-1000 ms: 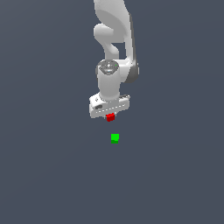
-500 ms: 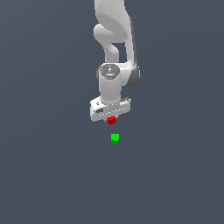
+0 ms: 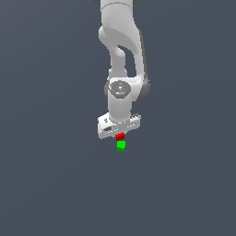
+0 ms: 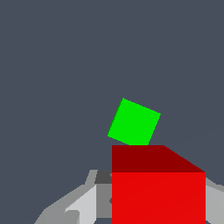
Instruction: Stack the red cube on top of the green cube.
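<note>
In the exterior view, the gripper [image 3: 120, 136] hung just behind the green cube [image 3: 120, 145], its jaws closed on the red cube [image 3: 120, 136], which appeared just above the green one. In the wrist view, the red cube [image 4: 158, 192] sat clamped between the jaws, partly covering the green cube [image 4: 133, 122] lying on the floor [image 4: 52, 65].

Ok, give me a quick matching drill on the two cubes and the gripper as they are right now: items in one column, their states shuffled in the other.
Items:
1. red cube
2. green cube
3. gripper

States:
A. lying free on the floor, nothing gripping it
B. shut on a cube
C. held between the fingers, just above the other cube in the exterior view

Pairs: 1-C, 2-A, 3-B

Whether the red cube already touches the green one cannot be told.
</note>
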Action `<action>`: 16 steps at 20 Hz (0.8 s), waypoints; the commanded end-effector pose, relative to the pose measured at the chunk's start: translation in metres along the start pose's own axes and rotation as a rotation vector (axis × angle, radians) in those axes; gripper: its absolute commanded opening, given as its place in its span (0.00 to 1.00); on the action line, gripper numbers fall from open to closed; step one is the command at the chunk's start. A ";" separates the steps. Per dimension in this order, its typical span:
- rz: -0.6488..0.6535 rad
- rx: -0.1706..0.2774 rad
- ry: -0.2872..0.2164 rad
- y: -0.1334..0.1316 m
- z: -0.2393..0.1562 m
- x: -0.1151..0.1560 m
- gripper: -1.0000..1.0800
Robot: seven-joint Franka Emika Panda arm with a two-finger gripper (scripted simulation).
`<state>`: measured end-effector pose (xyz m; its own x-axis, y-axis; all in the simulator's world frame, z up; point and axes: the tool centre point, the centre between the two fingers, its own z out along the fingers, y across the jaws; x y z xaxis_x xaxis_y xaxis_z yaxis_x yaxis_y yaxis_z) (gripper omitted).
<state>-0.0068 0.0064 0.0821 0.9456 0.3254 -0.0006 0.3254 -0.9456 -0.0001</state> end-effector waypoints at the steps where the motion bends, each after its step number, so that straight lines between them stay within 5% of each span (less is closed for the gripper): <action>1: 0.000 0.000 0.001 0.001 0.005 0.012 0.00; 13: 0.000 0.000 0.000 0.002 0.016 0.034 0.00; 14: 0.000 0.000 0.000 0.002 0.016 0.034 0.96; 16: 0.000 0.000 0.000 0.002 0.016 0.034 0.96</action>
<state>0.0256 0.0155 0.0659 0.9456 0.3252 -0.0004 0.3252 -0.9456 0.0000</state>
